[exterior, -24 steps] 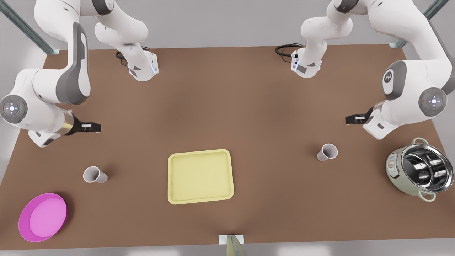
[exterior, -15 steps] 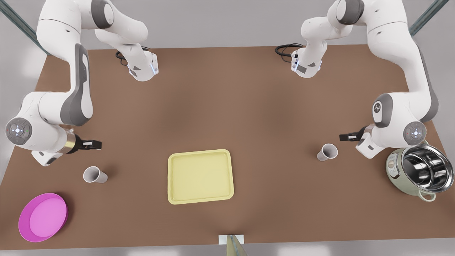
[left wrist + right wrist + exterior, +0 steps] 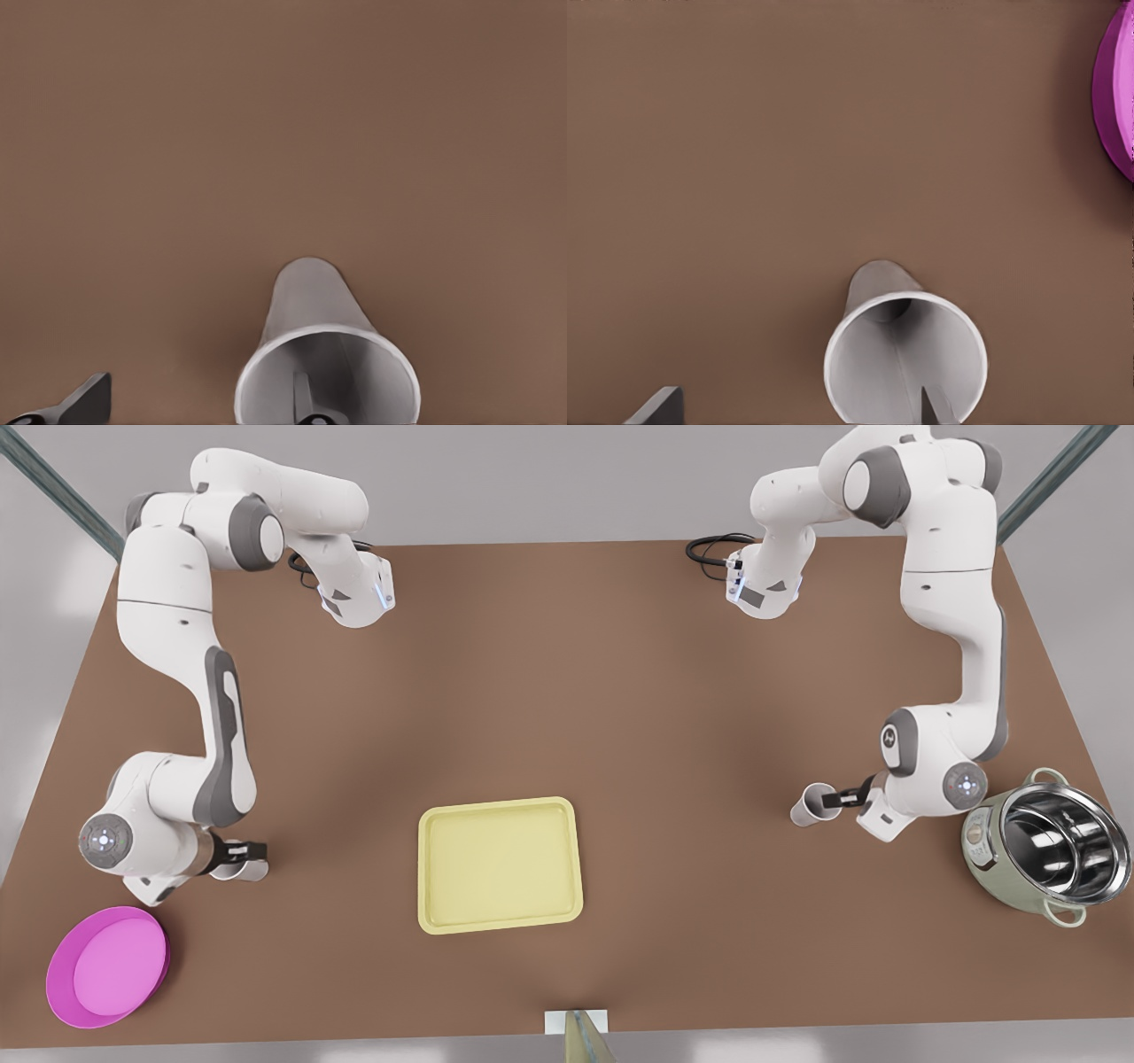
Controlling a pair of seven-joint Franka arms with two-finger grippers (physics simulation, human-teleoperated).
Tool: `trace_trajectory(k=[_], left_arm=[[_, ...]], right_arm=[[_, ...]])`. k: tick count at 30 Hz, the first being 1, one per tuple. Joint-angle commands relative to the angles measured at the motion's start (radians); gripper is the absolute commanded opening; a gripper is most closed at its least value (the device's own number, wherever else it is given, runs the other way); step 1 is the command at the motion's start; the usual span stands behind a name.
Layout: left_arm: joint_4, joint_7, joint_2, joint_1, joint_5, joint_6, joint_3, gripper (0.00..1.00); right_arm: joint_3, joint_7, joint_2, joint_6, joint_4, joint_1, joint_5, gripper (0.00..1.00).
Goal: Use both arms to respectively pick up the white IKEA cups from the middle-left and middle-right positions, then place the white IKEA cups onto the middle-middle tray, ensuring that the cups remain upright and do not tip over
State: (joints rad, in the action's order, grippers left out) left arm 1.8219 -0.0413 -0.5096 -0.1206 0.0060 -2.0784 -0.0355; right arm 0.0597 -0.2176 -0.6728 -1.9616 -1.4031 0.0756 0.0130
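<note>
Grippers spread wide, one at each cup, both cups upright on the table and off the tray.

Right gripper point(image 3: 255, 852) is low at the front view's left, fingers wide apart, one fingertip inside the first cup point(image 3: 241, 871) and one outside its wall; a pink plate point(image 3: 106, 967) lies just beyond it. Left gripper point(image 3: 834, 799), at the front view's right, straddles the second cup point(image 3: 804, 808) the same way, fingers wide, with a steel pot point(image 3: 1045, 850) behind its wrist. Between the two grippers, well apart from both, the yellow tray point(image 3: 500, 804) sits on the brown table point(image 3: 567, 691).
</note>
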Motion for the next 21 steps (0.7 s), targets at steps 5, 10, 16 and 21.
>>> trace_trajectory(k=[5,10,16,21], left_arm=[[0.008,-0.002,-0.029,0.009,-0.084,-0.065,0.000,0.68],[0.005,-0.006,-0.026,0.016,-0.090,-0.063,0.000,0.30],[-0.061,-0.006,0.010,0.056,-0.084,-0.049,-0.020,0.21],[-0.412,-0.745,-0.113,0.331,-0.083,0.178,-0.098,0.21]], right_arm=[[0.000,-0.109,-0.036,-0.102,-0.007,0.016,0.004,1.00],[0.000,-0.109,-0.045,-0.102,-0.050,0.021,-0.005,1.00],[0.000,-0.111,-0.045,-0.114,-0.088,0.024,0.001,0.75],[0.000,-0.112,-0.051,-0.114,-0.082,0.020,0.005,0.38]])
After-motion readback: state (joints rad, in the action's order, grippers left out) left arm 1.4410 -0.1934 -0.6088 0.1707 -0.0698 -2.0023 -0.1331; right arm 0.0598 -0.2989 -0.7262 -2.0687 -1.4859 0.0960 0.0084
